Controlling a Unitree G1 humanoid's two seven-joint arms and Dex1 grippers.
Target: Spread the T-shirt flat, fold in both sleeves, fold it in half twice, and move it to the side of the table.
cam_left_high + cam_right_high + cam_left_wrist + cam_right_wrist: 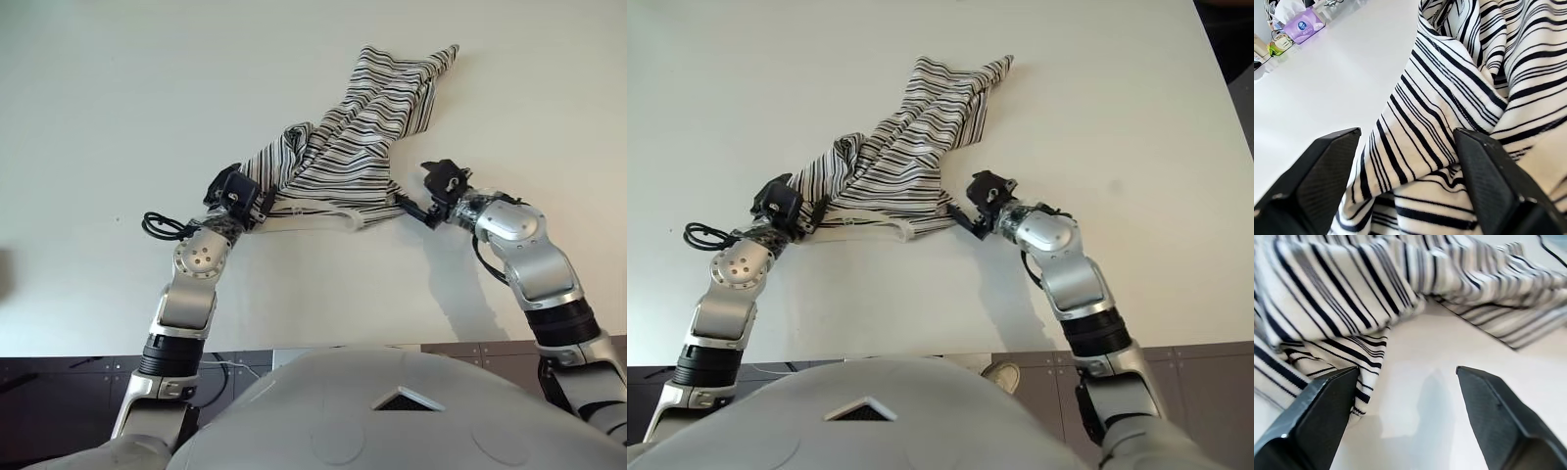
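Observation:
A black-and-white striped T-shirt (pixel 358 132) lies crumpled on the white table (pixel 108 98), bunched in folds, with one end stretching toward the far right. My left gripper (pixel 261 208) is at the shirt's near left corner. In the left wrist view it (pixel 1405 181) is open, with striped cloth (pixel 1449 98) lying between its fingers (pixel 1317 176). My right gripper (pixel 406 204) is at the shirt's near right hem. In the right wrist view it (pixel 1405 416) is open over bare table, one finger (pixel 1322 416) touching the shirt's edge (pixel 1327 313).
A black cable (pixel 162 227) loops out from my left wrist. The table's near edge (pixel 323 348) runs just below both arms. A purple tissue pack (pixel 1303 25) and small clutter sit beyond the table's far side.

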